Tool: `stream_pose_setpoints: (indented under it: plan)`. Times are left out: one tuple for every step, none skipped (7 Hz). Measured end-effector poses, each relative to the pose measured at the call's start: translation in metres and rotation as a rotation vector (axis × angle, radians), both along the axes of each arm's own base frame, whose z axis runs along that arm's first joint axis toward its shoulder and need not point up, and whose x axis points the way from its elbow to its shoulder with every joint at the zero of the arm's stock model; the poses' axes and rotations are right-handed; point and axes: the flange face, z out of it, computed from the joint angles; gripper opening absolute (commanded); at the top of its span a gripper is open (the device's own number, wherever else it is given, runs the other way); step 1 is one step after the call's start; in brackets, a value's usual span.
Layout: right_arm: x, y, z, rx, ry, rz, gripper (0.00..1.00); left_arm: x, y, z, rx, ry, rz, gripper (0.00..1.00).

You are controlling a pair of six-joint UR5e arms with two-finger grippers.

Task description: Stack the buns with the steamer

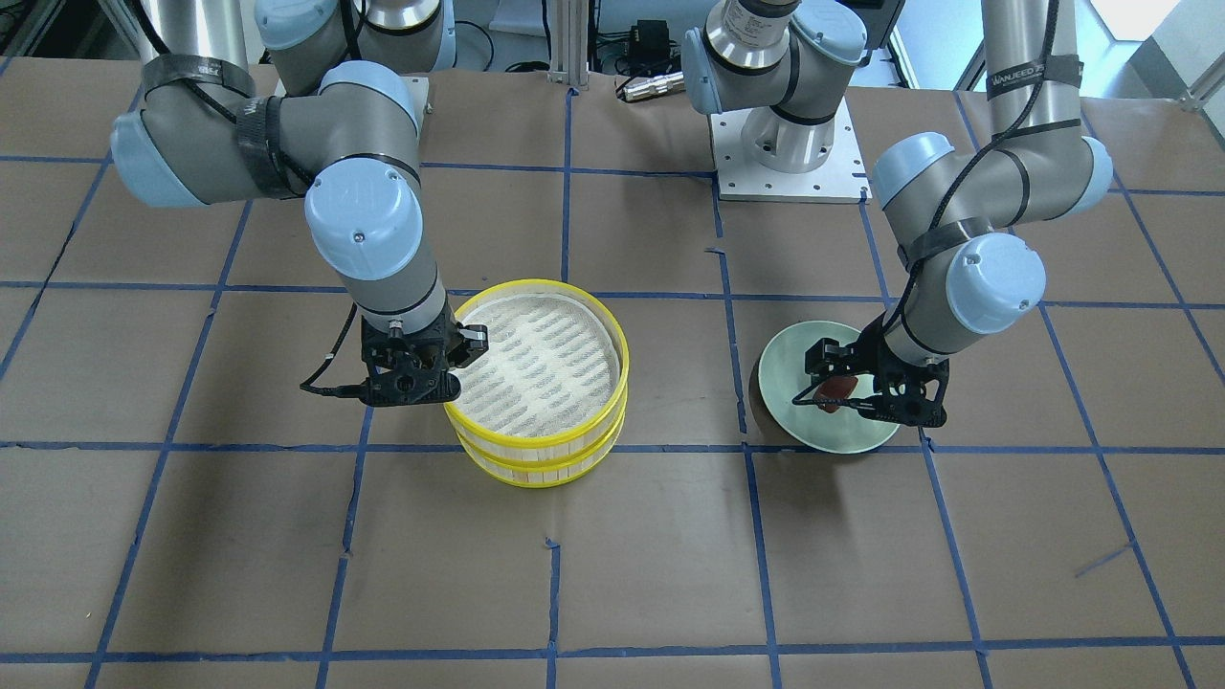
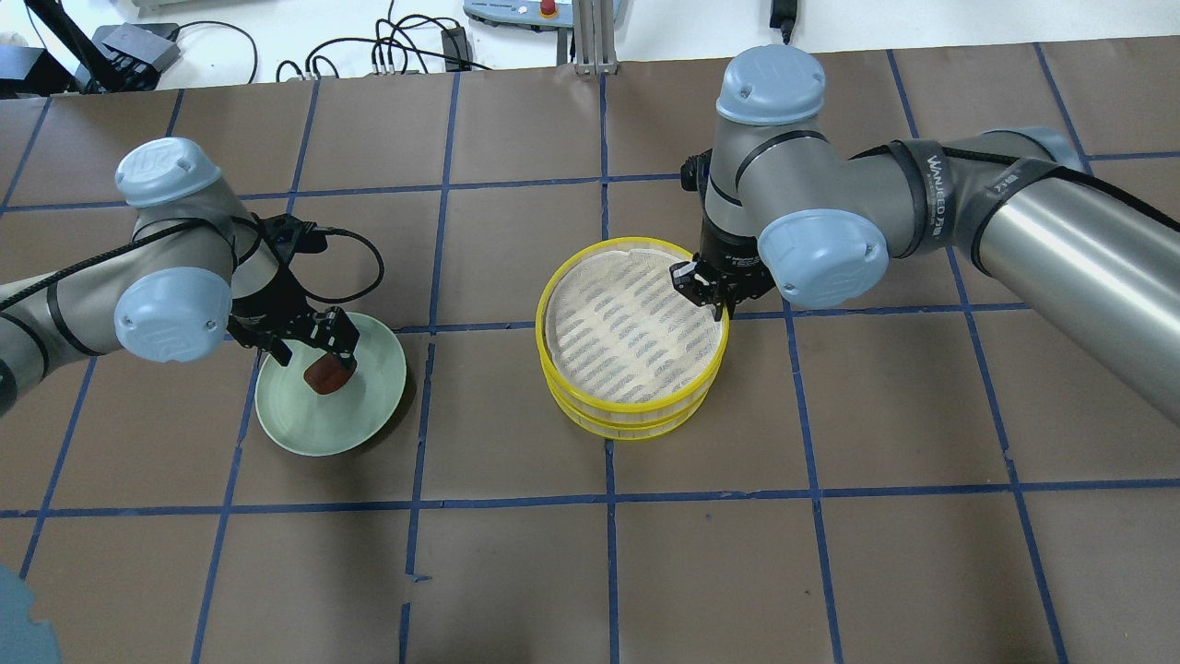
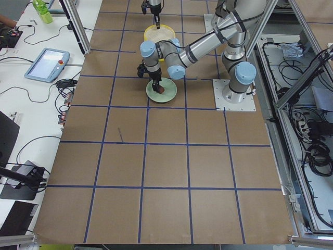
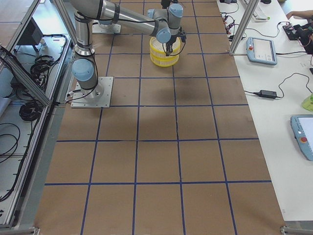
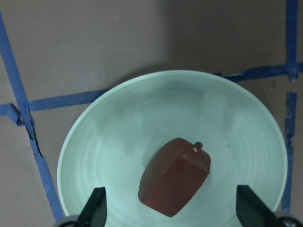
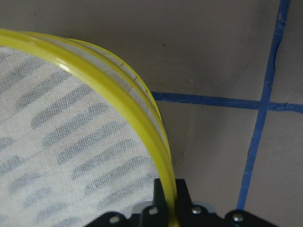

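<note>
A glossy red-brown bun [image 5: 175, 182] lies on a pale green plate [image 5: 142, 127]. My left gripper [image 2: 324, 353] is open and low over the plate, with one finger on each side of the bun [image 2: 327, 374]. A yellow two-tier steamer [image 2: 631, 337], lined with white striped cloth, stands at the table's middle. My right gripper [image 2: 710, 293] is shut on the top tier's rim [image 6: 118, 80], one finger inside and one outside. The top tier's inside is bare. The white bun is not in view.
Brown paper with a blue tape grid covers the table [image 2: 830, 553]. The plate [image 1: 794, 407] and the steamer [image 1: 612, 383] stand about a grid square apart. Cables and devices lie beyond the table's far edge.
</note>
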Motion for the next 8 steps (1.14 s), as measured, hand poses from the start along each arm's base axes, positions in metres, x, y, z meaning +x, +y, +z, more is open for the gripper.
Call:
stream_pose_setpoints:
  plan:
    - [0.000, 0.001, -0.002, 0.002, 0.000, 0.000, 0.08, -0.001, 0.006, -0.009, 0.020, 0.005, 0.003, 0.12]
    - [0.000, 0.000, -0.004, -0.001, 0.000, 0.000, 0.08, -0.002, 0.007, -0.011, 0.024, 0.005, 0.011, 0.03]
    - [0.000, 0.000, -0.005, -0.005, -0.002, -0.001, 0.08, -0.004, 0.004, -0.008, 0.011, -0.003, 0.032, 0.02]
    - [0.001, -0.001, -0.006, -0.008, -0.004, -0.002, 0.08, -0.013, -0.003, 0.009, -0.026, -0.017, 0.040, 0.02]
    - [0.001, -0.001, -0.006, -0.009, -0.005, -0.003, 0.25, -0.032, -0.013, 0.042, -0.085, -0.030, 0.018, 0.02]
    - [0.001, -0.001, -0.007, -0.006, -0.005, -0.005, 0.90, -0.056, -0.017, 0.084, -0.134, -0.037, -0.004, 0.02]
    - [0.001, 0.000, -0.009, 0.000, -0.003, -0.006, 1.00, -0.083, -0.015, 0.123, -0.166, -0.021, 0.006, 0.02]
    - [0.000, 0.000, -0.008, 0.000, 0.001, -0.006, 1.00, -0.115, -0.014, 0.156, -0.186, 0.025, 0.044, 0.03]
